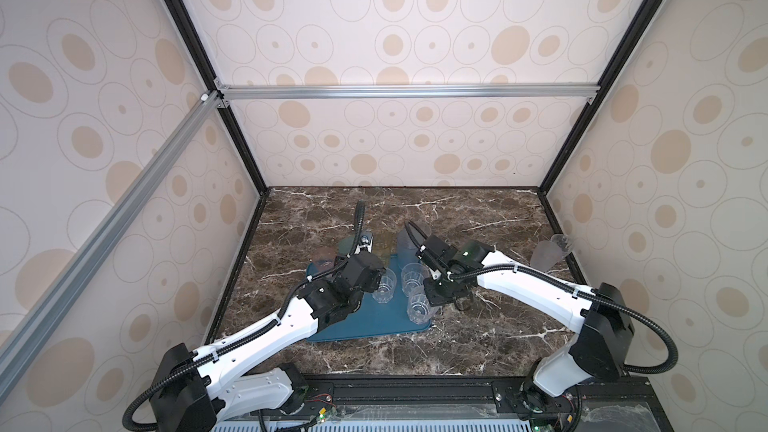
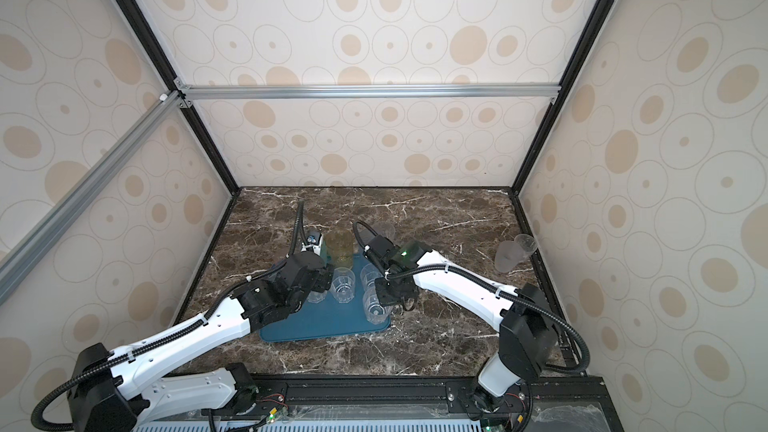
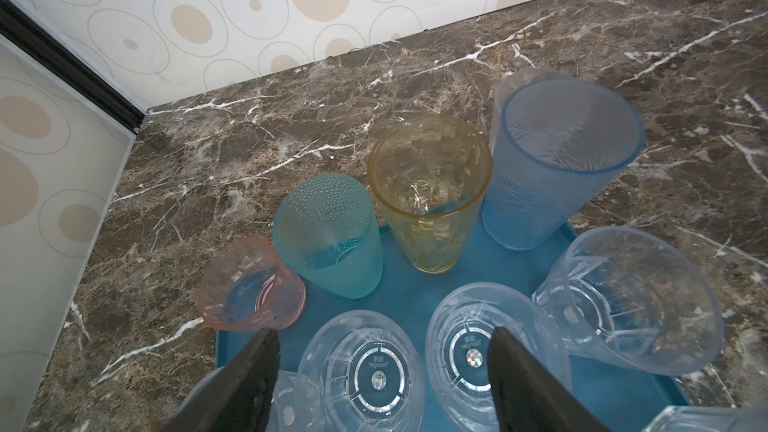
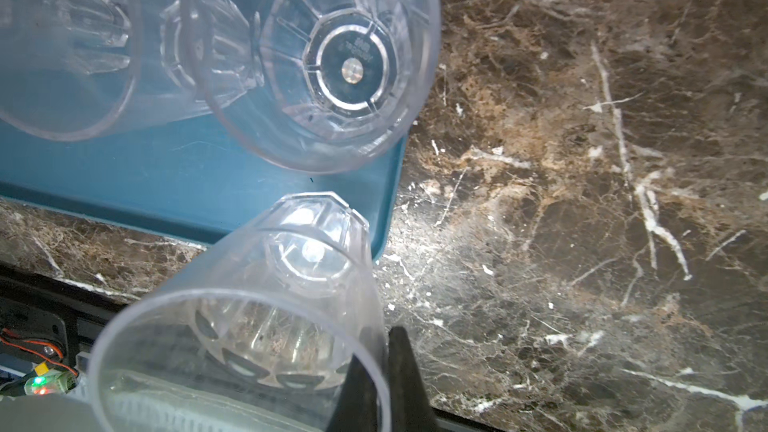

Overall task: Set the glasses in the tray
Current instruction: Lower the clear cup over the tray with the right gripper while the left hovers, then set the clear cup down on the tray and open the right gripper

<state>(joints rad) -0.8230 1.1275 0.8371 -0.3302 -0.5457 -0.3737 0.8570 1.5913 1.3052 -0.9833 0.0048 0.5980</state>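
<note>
Marble tabletop is carrying the teal-blue tray; pink tumbler, teal-green tumbler, yellow tumbler and blue tumbler are standing along its far edge; left gripper is hovering, jaws wide apart, over clear faceted tumblers on the tray; right gripper is pinching the rim of a tilted clear tumbler at the tray's near right corner; frosted tumblers are standing off by the right wall.

Bright, even light; wide-angle edge distortion
</note>
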